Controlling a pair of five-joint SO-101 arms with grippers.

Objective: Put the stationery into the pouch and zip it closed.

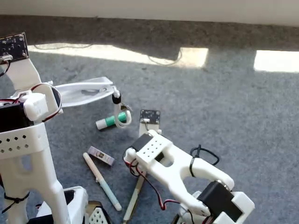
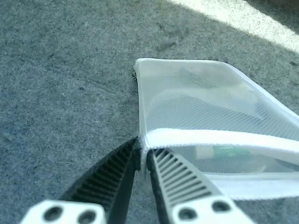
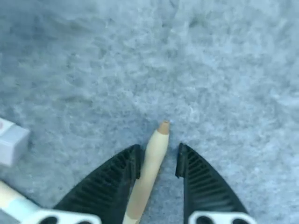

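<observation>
The white mesh pouch (image 1: 88, 92) is held up above the grey carpet at the upper left. My left gripper (image 2: 142, 151) is shut on the pouch (image 2: 196, 107) at a corner of its rim, and the mouth gapes a little. A green and white glue stick (image 1: 110, 122) lies just outside the pouch's far end. My right gripper (image 3: 158, 150) is open and low over the carpet, with the tip of a beige pen (image 3: 152, 161) between its fingers, touching one finger. That beige pen (image 1: 134, 198) sticks out from under the right arm in the high view.
A small eraser (image 1: 101, 155) (image 3: 11, 140) and a white pen with a pale blue grip (image 1: 102, 181) lie between the two arms. A white cord loop (image 1: 123, 118) curls by the glue stick. Open carpet stretches to the right.
</observation>
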